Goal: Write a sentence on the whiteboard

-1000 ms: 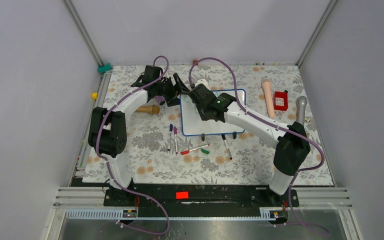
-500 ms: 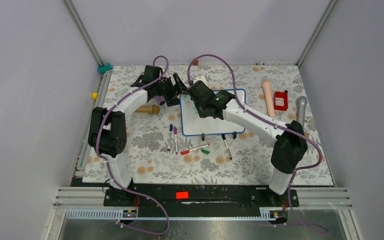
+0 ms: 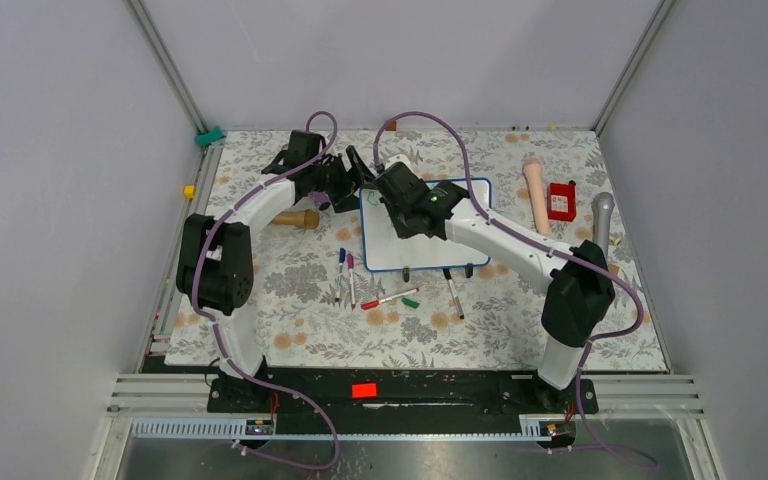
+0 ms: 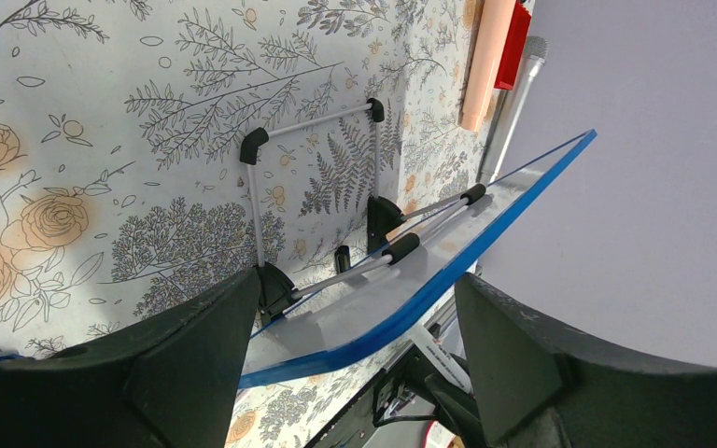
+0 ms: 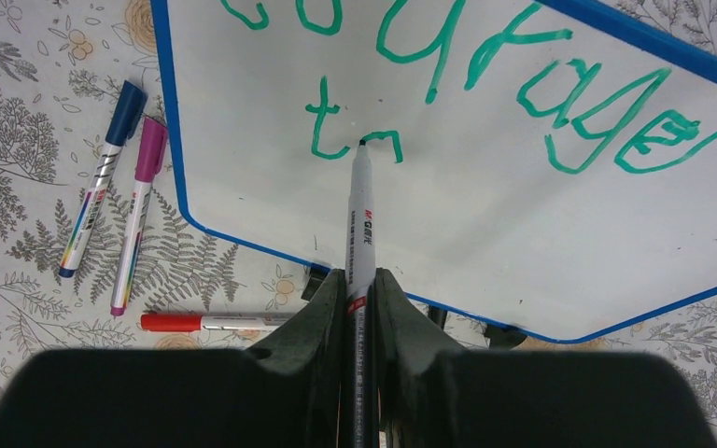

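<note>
At whiteboard (image 5: 485, 224): pinches one green marker (image 5: 360, 215) in right gripper (image 5: 359, 278), tip on second of two sentence (image 5: 439, 65) lines; straddles board corner with left gripper (image 4: 355, 280), spread, grip unclear; four loose markers (image 5: 135, 224) alongside.

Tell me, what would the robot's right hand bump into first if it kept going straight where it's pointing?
The whiteboard. The right hand grips a marker whose tip seems to touch the white face, beside the green "to", so the board comes first.
</note>
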You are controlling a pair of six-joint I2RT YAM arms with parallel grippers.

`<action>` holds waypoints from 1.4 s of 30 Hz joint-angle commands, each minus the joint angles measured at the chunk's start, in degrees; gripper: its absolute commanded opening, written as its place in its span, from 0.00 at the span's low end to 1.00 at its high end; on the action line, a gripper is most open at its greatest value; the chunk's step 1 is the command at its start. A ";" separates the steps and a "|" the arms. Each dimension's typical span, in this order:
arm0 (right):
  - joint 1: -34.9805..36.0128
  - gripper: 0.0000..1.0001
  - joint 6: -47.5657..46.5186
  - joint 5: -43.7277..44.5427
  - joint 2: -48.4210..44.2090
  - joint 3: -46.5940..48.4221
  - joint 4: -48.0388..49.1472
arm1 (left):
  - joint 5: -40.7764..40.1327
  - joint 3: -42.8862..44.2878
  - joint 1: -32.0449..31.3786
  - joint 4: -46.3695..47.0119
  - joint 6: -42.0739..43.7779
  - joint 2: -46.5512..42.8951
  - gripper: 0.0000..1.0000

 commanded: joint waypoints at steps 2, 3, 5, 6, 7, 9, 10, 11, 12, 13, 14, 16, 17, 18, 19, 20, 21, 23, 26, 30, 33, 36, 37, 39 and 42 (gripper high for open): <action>-0.64 0.00 0.71 -0.52 0.03 -1.88 1.00 | -0.34 1.26 -0.10 0.80 0.94 -3.22 0.78; -0.64 0.00 0.75 -0.39 -0.06 -2.08 0.98 | -0.34 1.25 -0.13 0.80 0.95 -3.22 0.78; -0.64 0.00 0.54 0.23 -0.25 -2.48 1.04 | -0.37 1.26 -0.08 0.83 0.95 -3.24 0.78; -0.64 0.00 0.55 0.63 -0.33 -2.67 0.98 | -0.37 1.27 -0.08 0.80 0.93 -3.15 0.78; -0.64 0.00 0.51 1.04 -0.45 -2.81 0.99 | -0.28 1.28 -0.09 0.84 0.93 -3.20 0.78; -0.64 0.00 0.54 2.01 -0.70 -3.02 0.98 | -0.31 1.23 -0.09 0.81 0.95 -3.14 0.78; -0.64 0.00 0.57 2.52 -0.82 -2.95 0.99 | -0.27 1.27 -0.02 0.82 0.95 -3.18 0.78; -0.64 0.00 0.52 3.06 -0.89 -2.87 1.00 | -0.30 1.27 -0.08 0.85 0.95 -3.14 0.78; -0.64 0.00 0.28 3.48 -0.99 -2.73 0.98 | -0.26 1.36 -0.08 0.82 0.98 -3.14 0.78; -0.64 0.00 0.10 4.01 -0.98 -2.55 0.99 | -0.29 1.35 -0.09 0.83 1.03 -3.13 0.78; -0.64 0.00 -0.31 4.43 -1.10 -2.36 1.04 | -0.29 1.33 -0.09 0.85 1.04 -3.09 0.78; -0.64 0.00 -0.52 5.25 -1.16 -2.11 1.00 | -0.28 1.43 -0.09 0.84 1.04 -3.18 0.78; -0.64 0.00 -0.56 5.52 -1.20 -2.04 1.02 | -0.30 1.39 -0.08 0.81 1.04 -3.18 0.78; -0.65 0.00 -0.64 5.72 -1.16 -1.88 1.03 | -0.24 1.41 -0.03 0.85 1.04 -3.17 0.78; -0.64 0.00 -0.74 5.85 -1.20 -1.80 0.97 | -0.28 1.42 -0.04 0.81 1.04 -3.16 0.78; -0.64 0.00 -0.82 6.14 -1.14 -1.64 0.71 | -0.25 1.47 -0.08 0.80 1.04 -3.12 0.78; -0.68 0.00 -0.72 6.38 -0.97 -1.33 0.40 | -0.24 1.35 -0.07 0.76 1.04 -3.13 0.78; -0.63 0.00 -0.80 6.56 -0.86 -0.99 0.05 | -0.26 1.37 -0.04 0.71 1.12 -3.14 0.78; -0.65 0.00 -0.59 6.53 -0.86 -0.77 0.10 | -0.31 1.31 -0.09 0.71 1.13 -3.18 0.78; -0.64 0.00 -0.76 6.66 -0.59 0.08 0.08 | -0.29 1.37 -0.08 0.57 1.22 -3.27 0.78; -0.64 0.00 -0.86 6.32 -0.66 0.93 0.06 | -0.28 1.32 -0.07 0.47 1.32 -3.26 0.78; -0.64 0.00 -0.85 5.97 -0.83 1.30 0.08 | -0.34 1.27 -0.03 0.43 1.38 -3.31 0.78; -0.61 0.00 -0.78 6.01 -0.90 1.45 0.08 | -0.35 1.27 -0.08 0.45 1.39 -3.32 0.78; -0.64 0.00 -0.86 5.86 -1.10 1.72 0.07 | -0.35 1.26 -0.04 0.49 1.39 -3.31 0.78; -0.64 0.00 -0.75 5.29 -1.39 1.92 0.03 | -0.34 1.32 -0.09 0.45 1.39 -3.28 0.78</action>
